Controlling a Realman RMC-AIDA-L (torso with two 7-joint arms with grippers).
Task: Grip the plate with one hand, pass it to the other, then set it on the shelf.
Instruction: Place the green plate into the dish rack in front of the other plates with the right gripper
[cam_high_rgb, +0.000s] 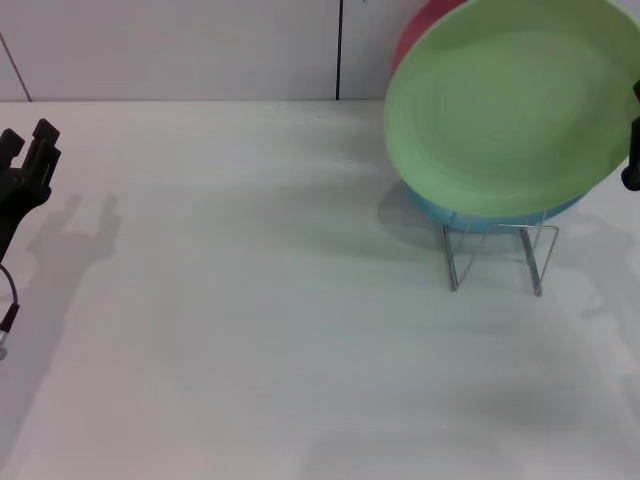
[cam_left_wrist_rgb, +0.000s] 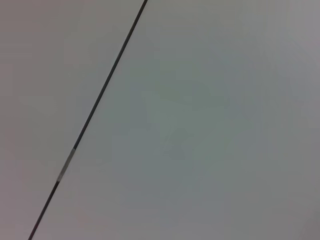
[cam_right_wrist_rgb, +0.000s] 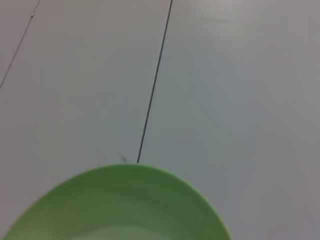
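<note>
I see the green plate (cam_high_rgb: 510, 110) tilted above the wire rack (cam_high_rgb: 497, 252), a blue plate (cam_high_rgb: 470, 212) beneath and a red one (cam_high_rgb: 420, 35) behind. Right gripper (cam_high_rgb: 632, 140) touches its right rim; it is closed on the rim. Left gripper (cam_high_rgb: 28, 150) hangs open, empty, far left over the table (cam_high_rgb: 250, 350).

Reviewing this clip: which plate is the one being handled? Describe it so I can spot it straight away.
Look to the right side of the white table, where a small wire rack stands. The green plate is tilted above and in front of it, with the right gripper at its right edge. It is the frontmost and largest-looking one, covering most of the blue plate and the red plate.
</note>
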